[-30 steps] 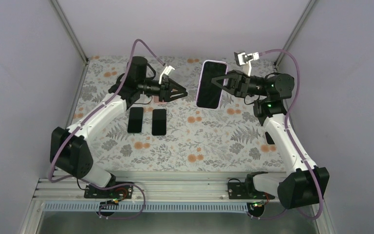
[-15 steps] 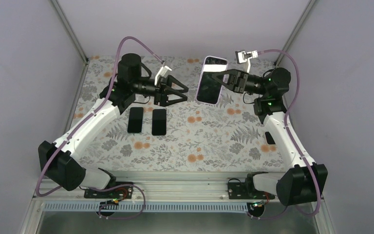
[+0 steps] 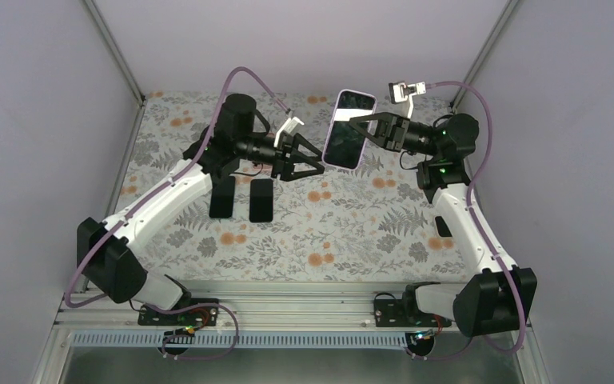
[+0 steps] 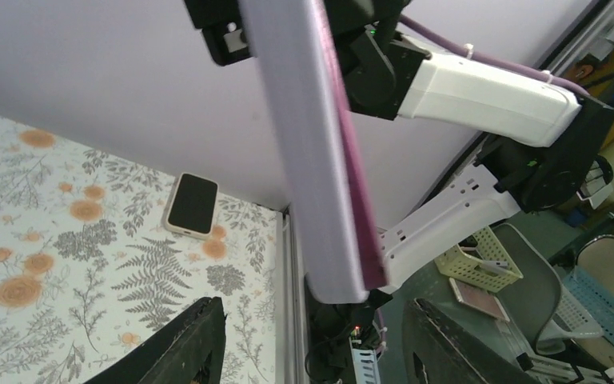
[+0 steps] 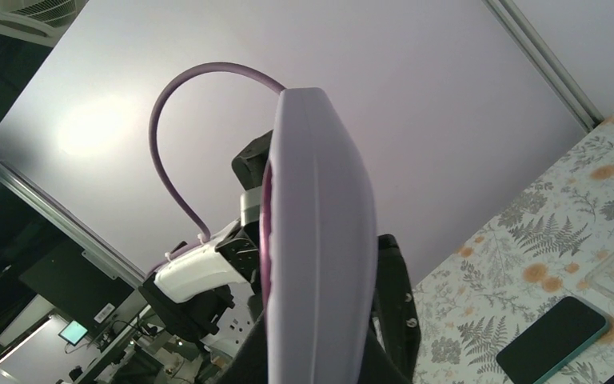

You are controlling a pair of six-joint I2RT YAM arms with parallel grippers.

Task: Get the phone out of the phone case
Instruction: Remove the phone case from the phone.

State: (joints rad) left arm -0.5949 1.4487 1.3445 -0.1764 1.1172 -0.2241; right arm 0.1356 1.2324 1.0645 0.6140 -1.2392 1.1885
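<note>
Gripping the phone (image 3: pixel 347 130) in mid-air, the right gripper (image 3: pixel 360 130) has its fingers closed across the handset, one on each broad face; the phone hangs clear above the far middle of the table (image 3: pixel 352 232), roughly on end and leaning a little, with its dark screen turned up toward the overhead camera; it sits inside the lilac case (image 3: pixel 357 95), whose rim shows all round the glass.

From the right wrist, the case (image 5: pixel 320 232) fills the centre edge-on, a pale rounded back with a thin purple seam down its left side, and the dark fingers (image 5: pixel 393 280) rise from below beside it.

The left gripper (image 3: pixel 318 164) points at the lower left of the phone with its jaws spread wide and nothing between them; its tips lie just beside the bottom edge, and contact cannot be told from above; in its own view the two black fingers (image 4: pixel 196 344) stand far apart at the bottom of the picture, and the lower end of the case (image 4: pixel 308 176) hangs above the gap, not touching either.

Two black phones (image 3: pixel 223 196) lie flat side by side on the table under the left arm; another phone in a pale case (image 4: pixel 193 204) lies flat near the right wall.
</note>
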